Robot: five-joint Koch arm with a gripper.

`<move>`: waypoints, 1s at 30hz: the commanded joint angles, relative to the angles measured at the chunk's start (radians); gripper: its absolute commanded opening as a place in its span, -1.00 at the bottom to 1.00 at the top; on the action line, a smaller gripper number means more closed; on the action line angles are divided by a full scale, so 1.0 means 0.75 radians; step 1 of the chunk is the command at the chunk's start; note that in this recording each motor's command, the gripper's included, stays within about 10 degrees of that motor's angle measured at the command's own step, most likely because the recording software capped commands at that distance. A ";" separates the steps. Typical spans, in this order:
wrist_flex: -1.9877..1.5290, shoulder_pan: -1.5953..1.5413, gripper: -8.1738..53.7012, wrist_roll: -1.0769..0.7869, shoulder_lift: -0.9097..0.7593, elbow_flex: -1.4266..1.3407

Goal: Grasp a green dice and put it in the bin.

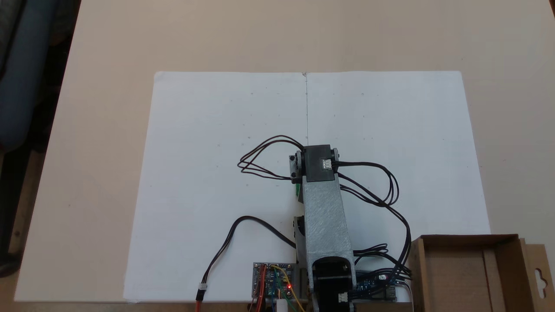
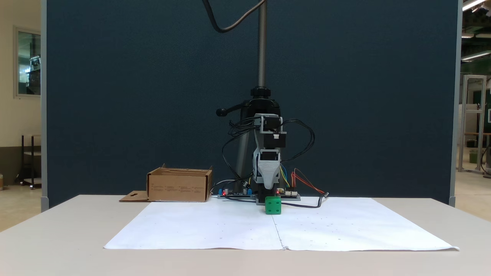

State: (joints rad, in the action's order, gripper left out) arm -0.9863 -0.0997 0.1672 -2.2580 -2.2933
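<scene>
Both fixed views show the grey arm folded over its base. From above, a sliver of the small bright green plastic dice (image 1: 298,193) peeks out at the left edge of the grey arm link (image 1: 325,216), on the white paper sheet (image 1: 208,173) covering the beige surface (image 1: 95,86). The shallow brown cardboard bin (image 1: 477,273) sits at the lower right, well apart from the dice.

From the front fixed view, the dice (image 2: 273,205) rests on the paper just before the arm's base, under the downward-pointing end effector (image 2: 266,184). Whether its jaws are parted or closed I cannot tell. The bin (image 2: 179,186) stands to the left.
</scene>
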 commanded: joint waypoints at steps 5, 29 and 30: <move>0.119 -0.025 0.75 0.086 -0.065 -0.029; 0.166 -0.027 0.71 0.086 0.129 -0.072; 0.172 -0.027 0.71 0.086 0.145 -0.072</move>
State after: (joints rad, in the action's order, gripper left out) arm -0.8912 -0.1043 0.1672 -2.1522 -2.3593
